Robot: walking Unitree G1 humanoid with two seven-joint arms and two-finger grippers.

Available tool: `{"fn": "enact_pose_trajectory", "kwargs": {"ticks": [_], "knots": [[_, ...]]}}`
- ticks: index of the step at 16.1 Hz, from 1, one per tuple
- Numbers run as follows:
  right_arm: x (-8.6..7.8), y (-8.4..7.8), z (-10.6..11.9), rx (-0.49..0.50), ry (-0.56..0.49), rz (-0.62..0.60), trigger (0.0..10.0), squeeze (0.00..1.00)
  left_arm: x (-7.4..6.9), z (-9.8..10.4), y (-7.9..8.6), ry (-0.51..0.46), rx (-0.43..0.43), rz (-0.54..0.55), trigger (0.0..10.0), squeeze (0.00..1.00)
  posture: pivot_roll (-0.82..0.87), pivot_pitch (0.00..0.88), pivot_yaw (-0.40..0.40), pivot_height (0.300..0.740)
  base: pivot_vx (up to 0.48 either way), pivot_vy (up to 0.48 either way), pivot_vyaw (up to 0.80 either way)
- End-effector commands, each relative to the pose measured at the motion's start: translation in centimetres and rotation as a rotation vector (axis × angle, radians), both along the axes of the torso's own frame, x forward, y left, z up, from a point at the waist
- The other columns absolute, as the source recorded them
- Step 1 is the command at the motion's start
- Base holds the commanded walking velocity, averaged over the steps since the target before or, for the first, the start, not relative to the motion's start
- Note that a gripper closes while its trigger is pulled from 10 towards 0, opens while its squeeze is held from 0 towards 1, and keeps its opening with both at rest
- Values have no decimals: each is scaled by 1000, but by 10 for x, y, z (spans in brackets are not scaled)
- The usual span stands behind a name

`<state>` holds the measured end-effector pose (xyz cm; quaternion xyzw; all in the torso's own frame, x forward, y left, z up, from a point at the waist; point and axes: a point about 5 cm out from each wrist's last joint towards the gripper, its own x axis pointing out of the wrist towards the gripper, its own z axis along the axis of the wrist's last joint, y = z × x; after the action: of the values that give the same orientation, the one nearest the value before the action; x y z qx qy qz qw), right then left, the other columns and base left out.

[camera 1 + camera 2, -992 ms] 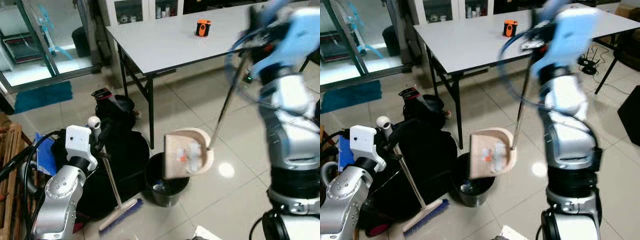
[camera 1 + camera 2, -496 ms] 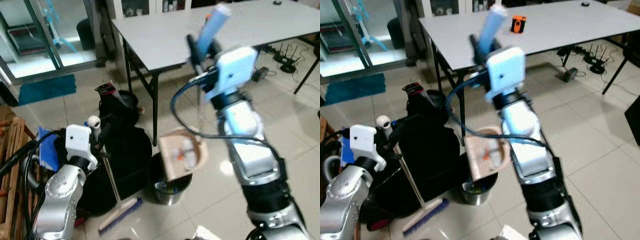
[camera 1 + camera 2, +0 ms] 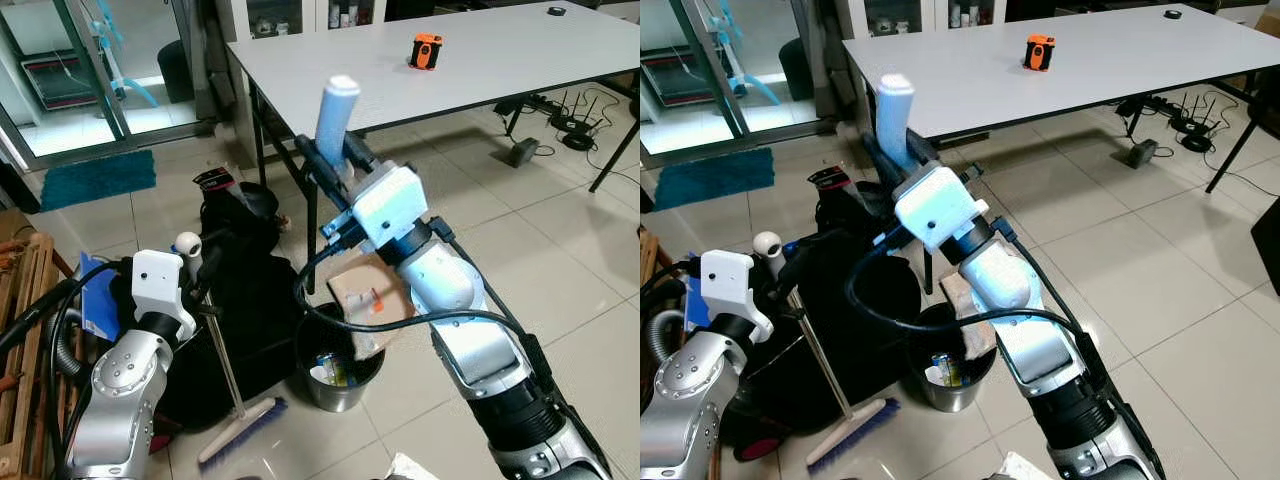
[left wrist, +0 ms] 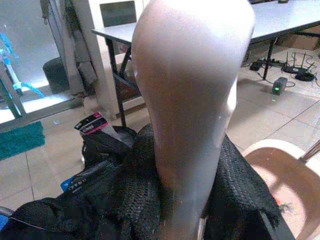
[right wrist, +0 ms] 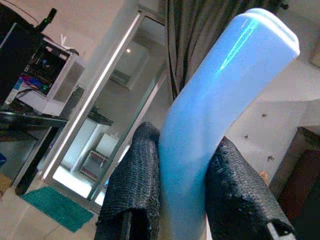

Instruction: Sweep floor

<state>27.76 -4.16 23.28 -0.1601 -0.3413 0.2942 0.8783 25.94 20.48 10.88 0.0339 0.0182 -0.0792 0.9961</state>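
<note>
Above a black bin [image 3: 338,360] on the tiled floor [image 3: 560,260], the right tool [image 5: 182,185] is clamped on the pale blue grip [image 3: 336,108] of a long-handled dustpan [image 3: 368,300]. The pan hangs tilted at the bin's rim, with scraps clinging to its inner face and litter lying inside the bin. Beside the bin on the robot's left, the left tool [image 4: 175,200] is closed around the white handle [image 4: 192,100] of a broom [image 3: 240,432]. The broom's thin shaft slants down past a heap of black bags [image 3: 245,300] next to the bin, and its blue-bristled head rests on the floor just beside the bin. Behind the bin stands a grey worktop [image 3: 470,60] on black legs, carrying a small orange and black object [image 3: 426,50]. Farther from the bin, a teal mat [image 3: 95,178] lies before a glass door [image 3: 90,70].
</note>
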Motion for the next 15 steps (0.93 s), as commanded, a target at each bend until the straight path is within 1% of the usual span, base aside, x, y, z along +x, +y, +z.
{"fn": "enact_pose_trajectory", "kwargs": {"ticks": [1, 5, 7, 8, 9, 10, 12, 13, 14, 15], "knots": [[-5, 3, 5, 22, -32, 33, 10000, 0, 4, 8, -2, -32, 3, -1, 10000, 0, 63, 0, 7, 740, 0, 0, 0], [-4, 5, 0, 80, 36, 39, 10000, 0, 5, 7, -3, -32, -10, 4, 10000, 0, 65, 0, 3, 740, 0, 0, 0], [-5, 6, 1, 23, -11, 32, 10000, 0, 6, 8, -3, -35, -7, 2, 10000, 0, 65, 0, 3, 740, 0, 0, 0], [-3, 2, 3, 11, -28, 9, 10000, 0, 6, 8, -3, -36, -5, 1, 10000, 0, 62, 0, 2, 740, 0, 0, 0], [1, -5, 7, 5, -40, -34, 10000, 0, 6, 7, -3, -32, -3, -1, 10000, 0, 61, 0, 1, 740, 0, 0, 0], [11, -24, 15, 25, -35, -149, 10000, 0, 5, 6, -3, -20, 17, -11, 10000, 0, 55, 0, 2, 740, 0, 0, 0], [20, -45, 23, 45, -12, -266, 10000, 0, 5, 6, -4, -11, 33, -45, 10000, 0, 45, 0, 4, 740, 0, 0, 0], [27, -69, 30, 63, 12, -384, 10000, 0, 5, 5, -4, 3, 41, -71, 10000, 0, 40, 0, 5, 740, 0, 0, 0], [29, -93, 33, 86, 35, -493, 10000, 0, 4, 5, -5, 8, 43, -92, 10000, 0, 34, 0, 7, 740, 0, 0, 0], [31, -124, 25, 178, 142, -635, 10000, 0, 3, 3, -6, 19, 30, -120, 10000, 0, 25, 0, 11, 740, 0, 0, -638]]}}
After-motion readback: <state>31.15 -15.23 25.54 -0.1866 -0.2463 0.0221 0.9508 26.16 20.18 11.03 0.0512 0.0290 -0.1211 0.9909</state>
